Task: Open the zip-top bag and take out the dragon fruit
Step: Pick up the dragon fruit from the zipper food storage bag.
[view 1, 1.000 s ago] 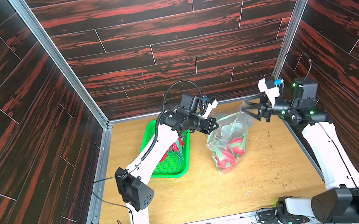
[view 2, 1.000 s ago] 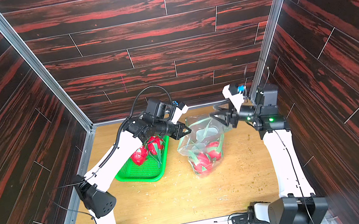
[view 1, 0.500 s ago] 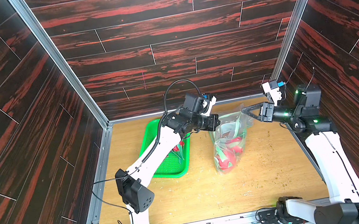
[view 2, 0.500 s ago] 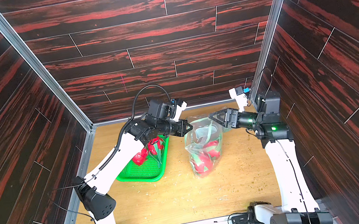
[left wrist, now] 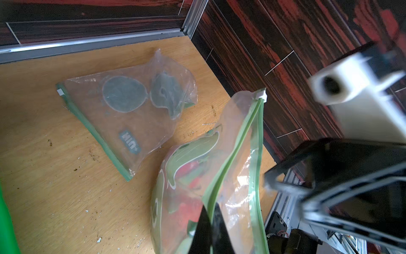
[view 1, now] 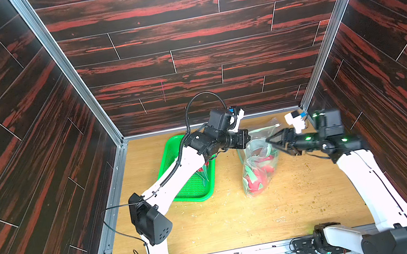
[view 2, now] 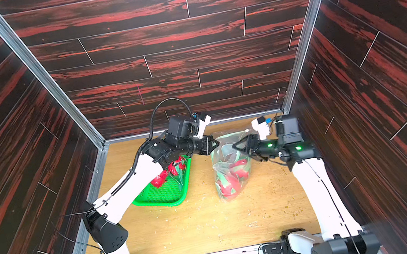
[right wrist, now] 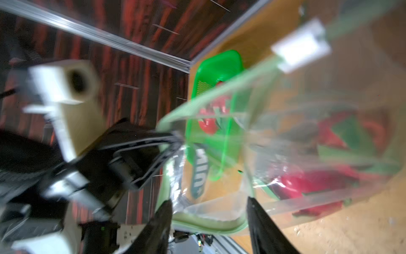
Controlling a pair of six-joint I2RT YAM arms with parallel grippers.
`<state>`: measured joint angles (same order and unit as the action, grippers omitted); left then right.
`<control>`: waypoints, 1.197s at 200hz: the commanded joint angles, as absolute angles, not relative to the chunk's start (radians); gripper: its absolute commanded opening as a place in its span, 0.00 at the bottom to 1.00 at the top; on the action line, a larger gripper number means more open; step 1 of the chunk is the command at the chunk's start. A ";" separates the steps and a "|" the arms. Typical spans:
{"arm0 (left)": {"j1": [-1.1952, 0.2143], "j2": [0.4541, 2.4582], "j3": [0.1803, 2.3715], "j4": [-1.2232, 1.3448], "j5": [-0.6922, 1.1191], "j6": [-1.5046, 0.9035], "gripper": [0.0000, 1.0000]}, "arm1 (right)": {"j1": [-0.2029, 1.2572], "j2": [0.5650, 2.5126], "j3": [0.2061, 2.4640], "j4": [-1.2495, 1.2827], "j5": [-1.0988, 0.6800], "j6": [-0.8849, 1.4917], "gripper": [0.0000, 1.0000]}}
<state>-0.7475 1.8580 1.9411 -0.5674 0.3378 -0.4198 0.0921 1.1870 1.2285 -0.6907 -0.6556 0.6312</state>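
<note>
Table: light wooden tabletop (view 1: 227, 222), scattered with small crumbs on the near side of the green perforated plastic basket (view 1: 198, 198).
Basket: lies flat on the table with the left arm reaching over it. Red toy dragon fruit with green scales (view 2: 159, 180) lies inside, and the arm hides how many.
Bag: clear zip-top plastic bag with a green zip strip (view 1: 258, 169), just beside the basket on the right arm's side, with its bottom on the table and its mouth lifted.
Bagged fruit: more red-and-green dragon fruit (view 1: 255, 180) sits low in that bag, not yet taken out; the count is unclear through the film.
Left gripper: black left gripper (left wrist: 209, 211), raised past the basket's edge on the bag side, fingers pressed together on the bag's green strip.
Right gripper: black right gripper (right wrist: 208, 211), on the side of the bag away from the basket. Its fingers are spread with the bag's near lip between them — blur hides whether they touch it.
Mouth: the two lips stand parted, and the white slider (left wrist: 261, 93) sits at the strip's far end.
Second bag: an empty clear zip bag with dark printed ovals (left wrist: 123, 114) lies flat behind the held bag, level with the basket's rear part, near the rear corner.
</note>
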 commanded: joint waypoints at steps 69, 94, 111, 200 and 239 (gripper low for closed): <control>-0.745 1.759 1.894 -0.460 0.295 -0.433 0.00 | 0.171 1.278 1.214 -0.700 -0.412 0.678 0.24; -0.743 1.726 1.884 -0.457 0.263 -0.426 0.00 | 0.171 1.283 1.267 -0.754 -0.372 0.642 0.00; -0.744 1.715 1.888 -0.454 0.241 -0.438 0.00 | 0.171 1.280 1.341 -0.824 -0.314 0.609 0.00; -0.680 1.648 1.727 -0.427 0.131 -0.607 0.00 | 0.171 1.271 1.621 -1.071 -0.198 0.467 0.00; -0.661 1.649 1.646 -0.428 0.161 -0.646 0.00 | 0.209 1.302 1.631 -1.099 -0.183 0.422 0.00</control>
<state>-0.6895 1.6928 1.6772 -0.4534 0.1837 -0.6037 0.1867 1.2907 1.5906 -1.0740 -0.2237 0.4728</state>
